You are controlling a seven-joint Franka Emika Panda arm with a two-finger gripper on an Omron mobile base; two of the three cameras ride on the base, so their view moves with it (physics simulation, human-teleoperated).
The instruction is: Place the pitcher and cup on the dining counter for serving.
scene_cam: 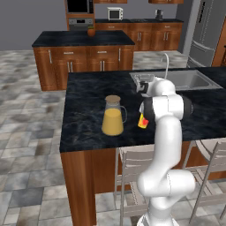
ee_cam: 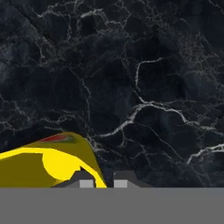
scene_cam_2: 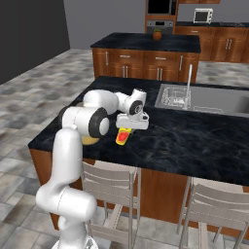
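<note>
The pitcher (scene_cam: 113, 116) stands upright on the black marbled counter (scene_cam: 88, 92), left of center in the left base view, its tan lid on and orange liquid filling its lower half. Just to its right, the yellow cup (scene_cam: 142, 121) is held over the same counter, partly hidden behind the arm's white forearm; much of its side with the red mark peeks out. In the right base view the cup (scene_cam_2: 123, 136) shows near the middle of the frame, directly under the gripper (scene_cam_2: 130, 127), tilted a little, held above the counter (scene_cam_2: 194, 136) near its front edge. A sliver of the pitcher's orange base (scene_cam_2: 90, 140) shows behind the arm's elbow at left.

In the hand view the cup (ee_cam: 39, 168) fills the lower left, its yellow rim and inner wall curving up beside the gripper (ee_cam: 103, 183). One fingertip (ee_cam: 86, 183) sits against the cup's rim, the other to its right over bare counter (ee_cam: 144, 78). The fingers stand close together, only narrowly parted; they pinch the cup's wall.

The steel sink (scene_cam: 185, 79) lies in the counter at the right of the left base view.
</note>
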